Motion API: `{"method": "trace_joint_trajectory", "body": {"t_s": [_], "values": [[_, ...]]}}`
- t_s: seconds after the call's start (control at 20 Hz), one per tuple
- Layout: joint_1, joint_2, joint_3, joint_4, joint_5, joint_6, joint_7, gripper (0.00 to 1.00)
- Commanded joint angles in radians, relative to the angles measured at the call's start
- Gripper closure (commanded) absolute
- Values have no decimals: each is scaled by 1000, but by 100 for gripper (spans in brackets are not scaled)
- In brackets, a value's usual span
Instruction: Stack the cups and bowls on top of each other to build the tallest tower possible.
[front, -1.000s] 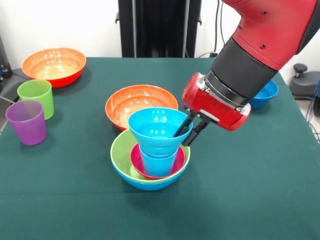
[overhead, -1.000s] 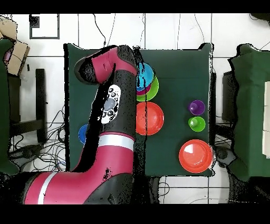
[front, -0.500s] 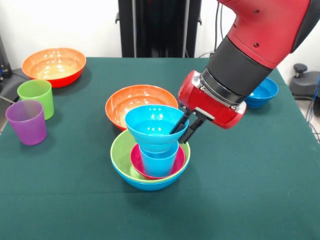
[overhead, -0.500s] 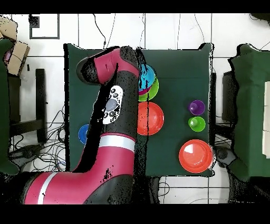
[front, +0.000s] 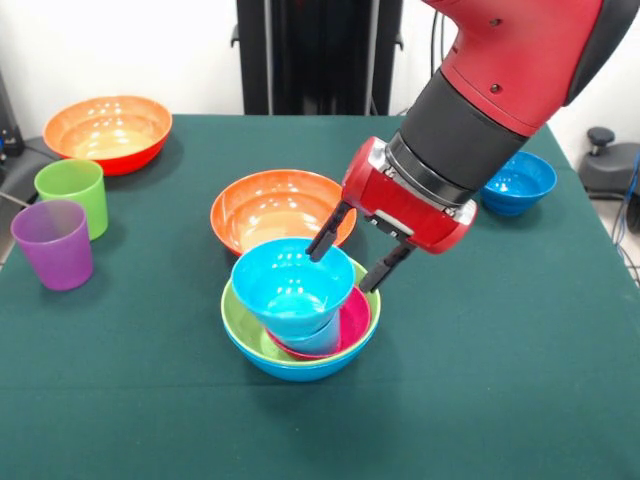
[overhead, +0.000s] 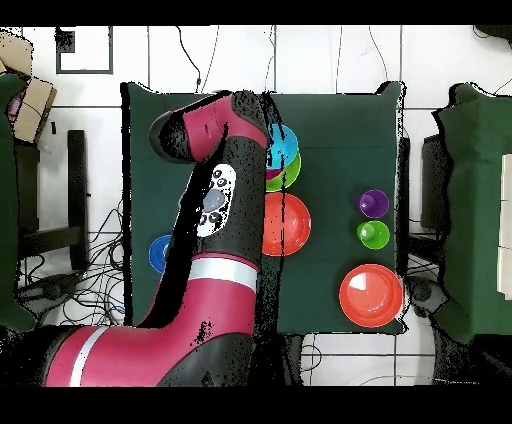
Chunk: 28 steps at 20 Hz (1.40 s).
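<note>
The tower (front: 300, 320) stands mid-table: a large blue bowl (front: 300, 368) holds a lime green bowl (front: 238, 308), a magenta small bowl (front: 356, 315) and a light blue cup (front: 316, 337). A cyan small bowl (front: 292, 285) rests on the cup, tilted toward the left. My gripper (front: 353, 258) is open just behind and right of the cyan bowl, one finger at its far rim, holding nothing. In the overhead view the arm hides the gripper and part of the tower (overhead: 283, 156).
One orange bowl (front: 280, 205) sits right behind the tower; another (front: 108, 130) is at the far left. A lime green cup (front: 74, 193) and a purple cup (front: 52, 242) stand at the left edge. A dark blue bowl (front: 516, 184) is at the right.
The gripper opened and let go of the cyan bowl. The bowl dropped lower onto the light blue cup and tipped left. The arm shifted slightly left.
</note>
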Motion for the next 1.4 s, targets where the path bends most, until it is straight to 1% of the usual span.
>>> {"method": "trace_joint_trajectory", "body": {"t_s": [0.05, 0.8, 0.9, 1.0, 1.2, 1.3, 1.4], "values": [[12, -19, 46, 83, 20, -52, 113, 0], [20, -17, 36, 86, 24, -58, 121, 0], [20, -18, 36, 83, 27, -45, 115, 0], [15, -53, 43, 102, 44, -15, 85, 0], [-17, -176, 69, 148, 104, 98, -36, 0], [-34, -219, 78, 167, 127, 127, -82, 0], [-51, -244, 84, 186, 141, 135, -115, 0]]}}
